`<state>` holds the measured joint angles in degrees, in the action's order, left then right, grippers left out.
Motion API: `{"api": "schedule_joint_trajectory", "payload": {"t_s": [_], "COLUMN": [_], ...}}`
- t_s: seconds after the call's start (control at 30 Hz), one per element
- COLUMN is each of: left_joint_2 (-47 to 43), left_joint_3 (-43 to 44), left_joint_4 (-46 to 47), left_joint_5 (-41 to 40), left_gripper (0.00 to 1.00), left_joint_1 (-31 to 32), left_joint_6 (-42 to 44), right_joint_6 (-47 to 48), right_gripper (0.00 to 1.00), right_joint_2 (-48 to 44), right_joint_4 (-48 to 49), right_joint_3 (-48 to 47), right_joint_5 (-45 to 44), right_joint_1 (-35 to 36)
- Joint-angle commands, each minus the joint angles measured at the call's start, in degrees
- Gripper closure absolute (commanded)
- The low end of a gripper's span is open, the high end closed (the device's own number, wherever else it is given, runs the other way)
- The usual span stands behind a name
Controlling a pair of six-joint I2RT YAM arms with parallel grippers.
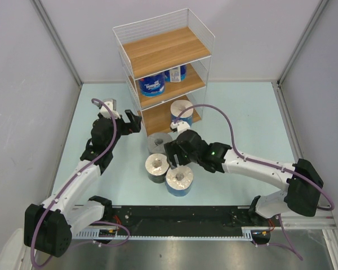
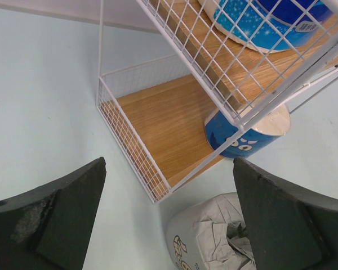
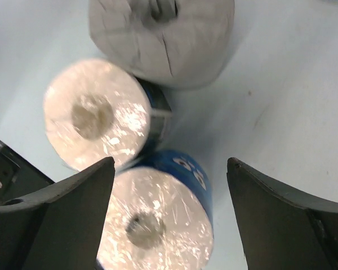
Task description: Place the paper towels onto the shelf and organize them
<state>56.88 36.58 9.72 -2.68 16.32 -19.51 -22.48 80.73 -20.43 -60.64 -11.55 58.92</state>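
- The left gripper [image 1: 134, 122]: I am holding it raised beside the shelf's near-left corner, with the jaws spread wide and gripping nothing. In its wrist view the fingers [image 2: 50, 225] are framing the open bottom tier, which reads as a waiting pose.
- The shelf [image 1: 163, 52]: it is standing at the far end of the table [image 1: 242, 112], with its open front facing the arms so that rolls can go in from the near side. The top board is carrying nothing. The middle-tier blue rolls [image 1: 153, 84], two of them, are sitting side by side. The bottom-tier blue roll [image 1: 182, 109] is standing at the right, leaving the left of that board free.
- The grey-wrapped roll [image 1: 159, 142]: it is standing on end on the table just in front of the shelf, between the two grippers.
- The dark-wrapped roll [image 1: 156, 167] and the blue-wrapped roll [image 1: 179, 180]: they are standing core-up and touching each other, nearer the arm bases.
- The right gripper [image 1: 173, 159]: I am hovering it over this cluster, with the jaws apart and empty. In its wrist view the fingers are straddling the blue-wrapped roll, so I judge that roll to be the next pick.
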Motion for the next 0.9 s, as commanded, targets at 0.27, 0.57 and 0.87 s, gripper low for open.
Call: {"api": "schedule_joint_trajectory", "payload": {"t_s": [0.27, 0.57, 0.87], "left_joint_2": [-1.3, -1.1, -0.7], "left_joint_3": [2.5, 2.4, 2.4], "left_joint_4": [0.6, 0.7, 0.7], "left_joint_5": [0.4, 0.5, 0.6], "left_gripper": [0.00, 0.00, 0.00], "left_joint_1": [-0.2, -0.2, -0.2], "left_joint_6": [-0.4, -0.5, -0.5], "right_joint_6": [-3.2, -4.2, -3.6], "right_gripper": [0.17, 0.20, 0.28], "right_joint_2": [-8.8, -8.7, -5.4], "right_joint_4": [-8.4, -6.9, -6.9], "right_joint_3": [6.3, 8.9, 9.1], "right_joint_5": [-4.2, -0.4, 0.5], "right_joint_1": [1.9, 1.9, 2.2]}}
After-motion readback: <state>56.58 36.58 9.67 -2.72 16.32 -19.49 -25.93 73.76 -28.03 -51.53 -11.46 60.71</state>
